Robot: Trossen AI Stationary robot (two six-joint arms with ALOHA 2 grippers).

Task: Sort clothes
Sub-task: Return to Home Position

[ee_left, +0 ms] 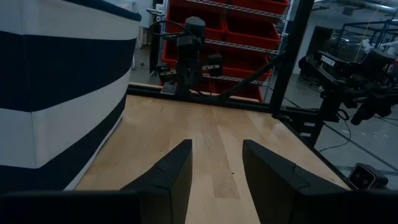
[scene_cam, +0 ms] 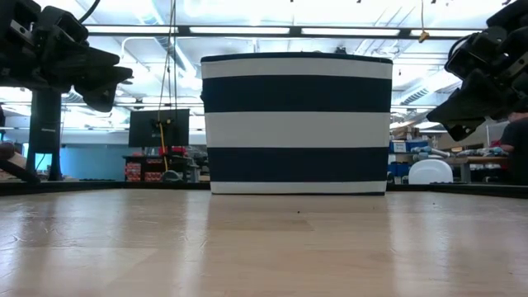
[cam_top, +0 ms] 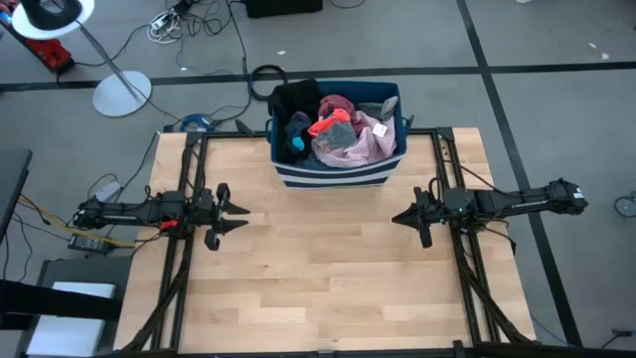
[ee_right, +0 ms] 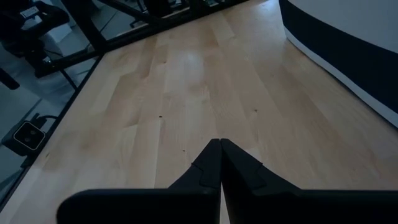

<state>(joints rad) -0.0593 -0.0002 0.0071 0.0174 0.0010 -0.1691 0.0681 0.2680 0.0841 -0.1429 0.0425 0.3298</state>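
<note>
Seen from above, a dark blue fabric bin with a white stripe [cam_top: 332,175] stands at the middle of the far edge of a light wooden table [cam_top: 318,288]. The clothes [cam_top: 340,131], a heap of black, pink, red-orange, grey and bright blue garments, lie piled inside it. The left gripper [cam_top: 238,217] hovers over the table's left side with its jaws spread, and the right gripper [cam_top: 399,217] hovers opposite on the right, both well apart from the bin. At table height, the striped bin fills the centre and both grippers hang clear of the wood on either side. The left wrist camera shows its fingers [ee_left: 169,179] parted around bare wood, empty. The right wrist camera shows its fingers [ee_right: 206,172] pressed together, holding nothing.
</note>
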